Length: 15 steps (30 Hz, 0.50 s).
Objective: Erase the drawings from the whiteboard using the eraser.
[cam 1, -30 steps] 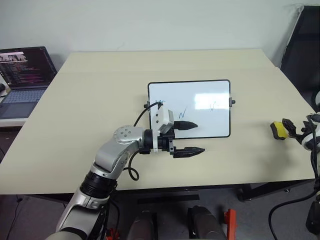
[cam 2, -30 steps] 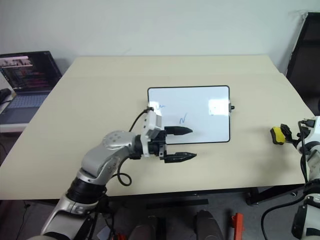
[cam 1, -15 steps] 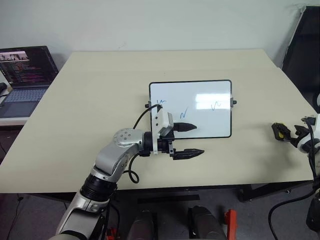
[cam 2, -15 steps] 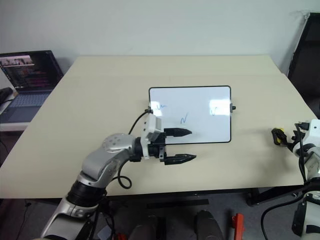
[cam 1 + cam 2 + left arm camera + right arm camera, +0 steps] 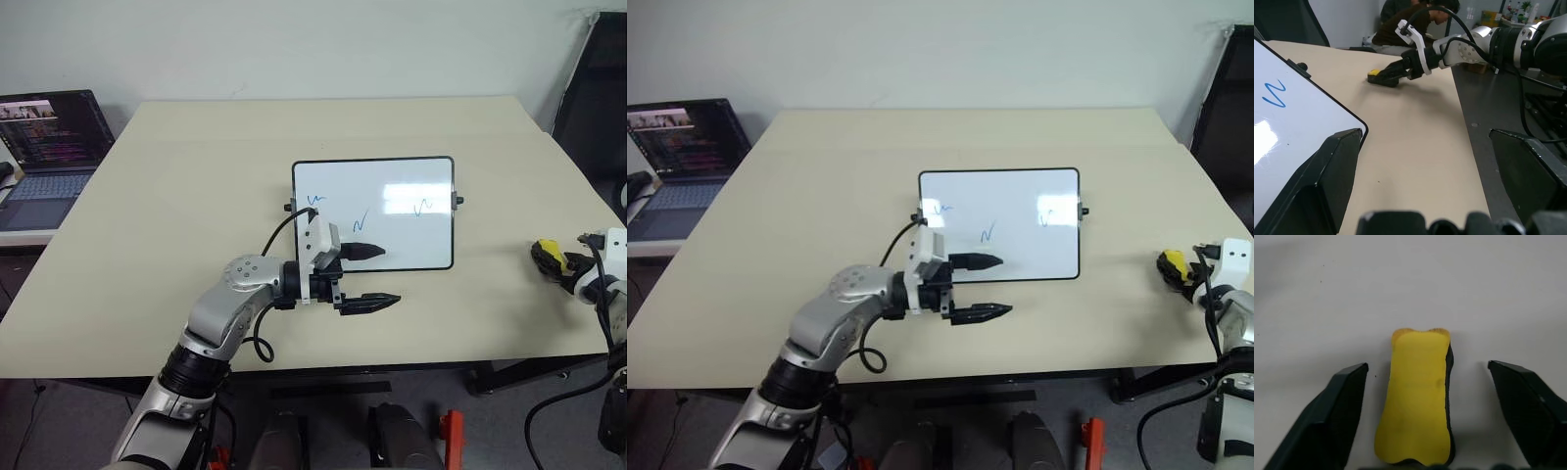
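The whiteboard (image 5: 373,212) lies flat at mid-table with three small blue drawings (image 5: 360,221) on it. Over its near edge my left gripper (image 5: 377,275) hovers level and open, one finger above the board, the other above the bare table. The yellow eraser (image 5: 1418,416) lies on the table near the right edge. My right gripper (image 5: 1427,364) is open and straddles it, a finger (image 5: 1337,416) on each side with a gap to the block. The left wrist view also catches the eraser (image 5: 1381,76) under the right gripper (image 5: 1396,73).
An open laptop (image 5: 49,137) sits on a side table at far left. A black chair (image 5: 598,88) stands at the back right. The table's right edge runs close to the eraser. A seated person (image 5: 1415,19) appears beyond the table in the left wrist view.
My right gripper has come down and in over the eraser, and its fingers are wide open around it. The left arm has held still. The camera shifted slightly.
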Available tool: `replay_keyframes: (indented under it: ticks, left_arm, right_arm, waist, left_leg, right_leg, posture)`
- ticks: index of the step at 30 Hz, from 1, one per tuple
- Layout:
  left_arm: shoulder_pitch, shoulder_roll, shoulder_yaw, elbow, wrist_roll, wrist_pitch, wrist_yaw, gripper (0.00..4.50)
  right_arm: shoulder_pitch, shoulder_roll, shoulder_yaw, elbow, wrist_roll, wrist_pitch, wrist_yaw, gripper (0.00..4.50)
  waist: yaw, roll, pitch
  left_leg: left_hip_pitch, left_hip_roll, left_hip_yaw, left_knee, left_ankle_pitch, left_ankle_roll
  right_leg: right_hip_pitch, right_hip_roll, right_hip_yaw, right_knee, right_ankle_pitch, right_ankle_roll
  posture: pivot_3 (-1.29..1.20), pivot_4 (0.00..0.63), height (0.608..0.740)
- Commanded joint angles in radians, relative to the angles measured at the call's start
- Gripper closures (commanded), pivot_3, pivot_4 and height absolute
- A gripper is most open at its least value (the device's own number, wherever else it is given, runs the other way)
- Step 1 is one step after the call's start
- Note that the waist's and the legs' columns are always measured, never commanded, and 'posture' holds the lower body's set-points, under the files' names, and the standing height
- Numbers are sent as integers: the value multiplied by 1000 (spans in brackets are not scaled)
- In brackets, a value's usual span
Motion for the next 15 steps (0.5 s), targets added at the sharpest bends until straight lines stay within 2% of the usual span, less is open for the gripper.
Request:
replay_keyframes:
  ticks: [1, 5, 6, 12, 15]
  left_arm:
    - [4, -5, 11, -46, -8, 6, 16, 0]
    - [8, -4, 12, -50, -11, 10, 22, 0]
    - [7, -4, 12, -50, -11, 11, 22, 0]
    - [7, 17, 35, -44, -11, 11, 21, 0]
    - [15, 61, 75, -30, -5, 6, 17, 0]
  right_arm:
    - [-27, -6, 1, 0, -10, -15, -2, 1641]
    - [-32, -3, 0, 4, -15, -19, -6, 3065]
    - [-32, -2, -1, 4, -15, -21, -7, 3286]
    - [-16, -5, -36, -69, 22, -20, 0, 3328]
    - [14, -13, -69, -261, 79, 45, 16, 3329]
  waist:
    - [0, 0, 0]
    - [0, 0, 0]
    - [0, 0, 0]
    - [0, 0, 0]
    - [-2, 0, 0]
  left_leg:
    - [0, 0, 0, 0, 0, 0]
    - [0, 0, 0, 0, 0, 0]
    - [0, 0, 0, 0, 0, 0]
    - [0, 0, 0, 0, 0, 0]
    - [0, 0, 0, 0, 0, 0]
  right_leg:
    - [0, 0, 0, 0, 0, 0]
    - [0, 0, 0, 0, 0, 0]
    - [0, 0, 0, 0, 0, 0]
    - [0, 0, 0, 0, 0, 0]
    - [0, 0, 0, 0, 0, 0]
  posture:
    - [0, 150, 740]
    - [0, 150, 740]
    - [0, 150, 740]
    - [0, 150, 740]
    - [0, 150, 740]
